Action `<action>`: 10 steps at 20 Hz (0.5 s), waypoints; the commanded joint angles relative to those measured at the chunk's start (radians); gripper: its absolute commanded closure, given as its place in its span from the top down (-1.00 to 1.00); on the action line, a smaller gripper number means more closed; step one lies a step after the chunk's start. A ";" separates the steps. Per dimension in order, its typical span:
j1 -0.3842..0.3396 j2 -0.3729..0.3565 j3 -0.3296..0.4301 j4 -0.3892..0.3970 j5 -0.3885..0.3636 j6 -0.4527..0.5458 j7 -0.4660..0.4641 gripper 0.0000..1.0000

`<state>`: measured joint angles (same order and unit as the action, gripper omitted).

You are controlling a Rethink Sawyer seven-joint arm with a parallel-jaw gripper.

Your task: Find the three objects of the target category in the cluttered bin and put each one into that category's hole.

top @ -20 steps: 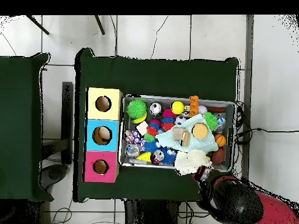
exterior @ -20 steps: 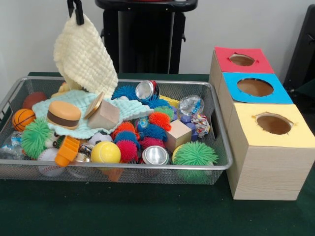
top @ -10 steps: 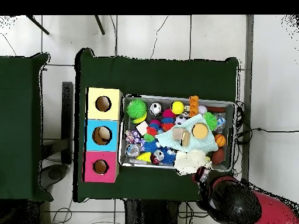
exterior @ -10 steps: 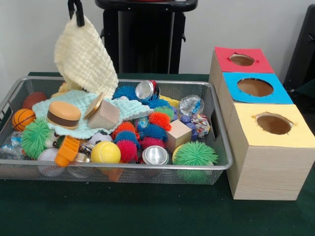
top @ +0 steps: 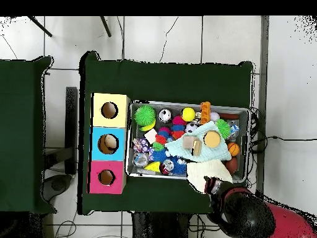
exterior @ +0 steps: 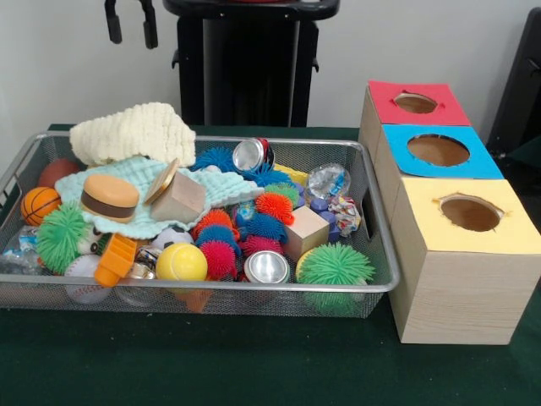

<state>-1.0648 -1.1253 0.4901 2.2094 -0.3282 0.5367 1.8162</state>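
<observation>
Green table (exterior: 254, 372) carries a wire mesh bin (exterior: 376, 245) packed with toys, and just beside it a row of three wooden boxes with holes in their tops: red box (exterior: 416, 103) farthest back, blue box (exterior: 439, 150) in the middle, yellow box (exterior: 470, 216) nearest the camera. In the overhead view the arm (top: 247, 214) sits at the bottom right, just off the bin's corner. Gripper (exterior: 130, 25) hangs high above the bin's far left corner at the top edge of the front view, two black fingers (exterior: 150, 24) pointing down, jaws spread apart with a clear gap, holding nothing and touching nothing. Under it a cream knitted cloth (exterior: 135, 132) lies bunched on the bin's far left rim, resting on a mint green cloth (exterior: 135, 188) spread over the left half of the bin. On the mint cloth sit a toy hamburger (exterior: 110, 196) and a wooden block (exterior: 178, 200) tilted, with a round wooden disc leaning on it. Second wooden cube (exterior: 306, 231) lies right of centre among spiky balls: green spiky ball (exterior: 336, 266) at the near right corner, another green spiky ball (exterior: 61, 237) at near left, red, orange and blue ones between. Two metal cans (exterior: 267, 266) show, one near the front wall, one (exterior: 251, 155) at the far side. Yellow ball (exterior: 181, 262), orange toy (exterior: 115, 259), baseball (exterior: 83, 271) along the front; mini basketball (exterior: 38, 204) at the left wall. Which category is the target cannot be told.
</observation>
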 commanded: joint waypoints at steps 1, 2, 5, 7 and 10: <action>0.021 0.002 0.062 0.003 -0.072 -0.097 -0.058 1.00; 0.022 0.011 0.065 -0.007 -0.080 -0.109 -0.060 1.00; 0.036 0.033 0.064 -0.041 -0.098 -0.126 -0.056 1.00; 0.051 0.035 0.049 -0.045 -0.113 -0.133 -0.042 1.00; 0.064 0.029 0.034 -0.050 -0.112 -0.099 -0.036 1.00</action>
<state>-1.0246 -1.1265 0.4918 2.2048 -0.3782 0.4550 1.8162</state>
